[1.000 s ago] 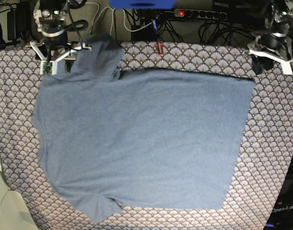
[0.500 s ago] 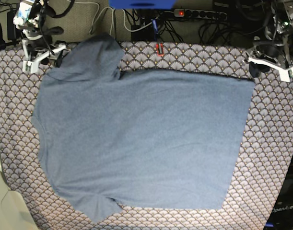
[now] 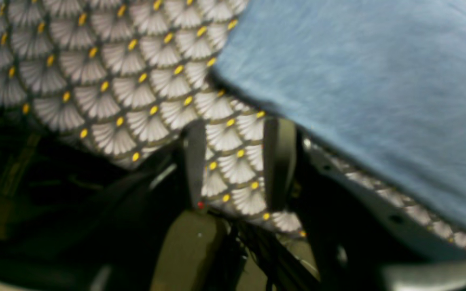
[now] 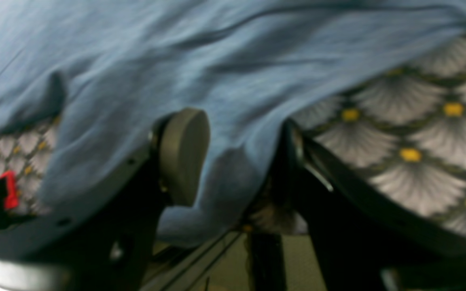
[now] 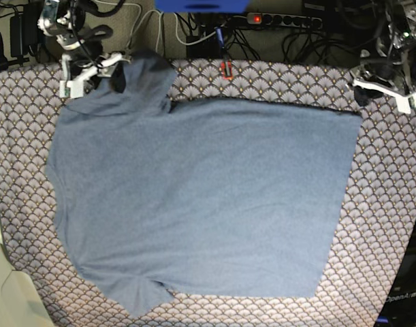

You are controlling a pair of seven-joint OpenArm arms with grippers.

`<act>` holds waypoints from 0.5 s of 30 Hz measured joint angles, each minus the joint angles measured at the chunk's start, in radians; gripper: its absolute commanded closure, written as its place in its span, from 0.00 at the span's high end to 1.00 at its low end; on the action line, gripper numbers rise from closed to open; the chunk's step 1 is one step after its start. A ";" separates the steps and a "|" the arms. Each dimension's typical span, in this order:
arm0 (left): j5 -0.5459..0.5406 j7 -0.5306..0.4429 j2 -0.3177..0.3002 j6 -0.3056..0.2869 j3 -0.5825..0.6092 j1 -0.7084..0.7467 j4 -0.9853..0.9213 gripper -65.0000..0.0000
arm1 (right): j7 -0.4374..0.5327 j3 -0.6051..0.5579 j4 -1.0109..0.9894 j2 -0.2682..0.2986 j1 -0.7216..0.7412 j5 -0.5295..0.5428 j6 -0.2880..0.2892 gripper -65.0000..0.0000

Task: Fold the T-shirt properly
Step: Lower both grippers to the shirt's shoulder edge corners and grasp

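Checking wrist cams: right end effector [image 4: 233, 161] was spread wide around a T-shirt [image 5: 201, 197] sleeve fold; left end effector [image 3: 237, 161] gaped narrowly over bare table [image 3: 95, 81], which the base view also showed.

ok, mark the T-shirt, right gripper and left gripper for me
T-shirt [image 5: 208, 197]: base view, middle of the flat body.
right gripper [image 4: 237, 161]: right wrist view, gap between its fingertips, over the shirt edge.
left gripper [image 3: 233, 161]: left wrist view, gap between fingertips, over patterned cloth.
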 measured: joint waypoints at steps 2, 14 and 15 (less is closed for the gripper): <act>0.006 0.007 0.002 0.003 0.000 -0.025 -0.048 0.37 | -0.001 -0.013 0.000 0.000 0.000 0.000 0.002 0.39; 0.003 -0.001 0.003 0.001 0.000 -0.135 -0.206 0.37 | 0.062 -0.013 -0.095 0.004 0.007 0.061 0.029 0.00; 0.002 -0.003 0.003 0.000 0.000 -0.144 -0.213 0.37 | 0.069 -0.013 -0.104 0.004 0.008 0.067 0.033 0.00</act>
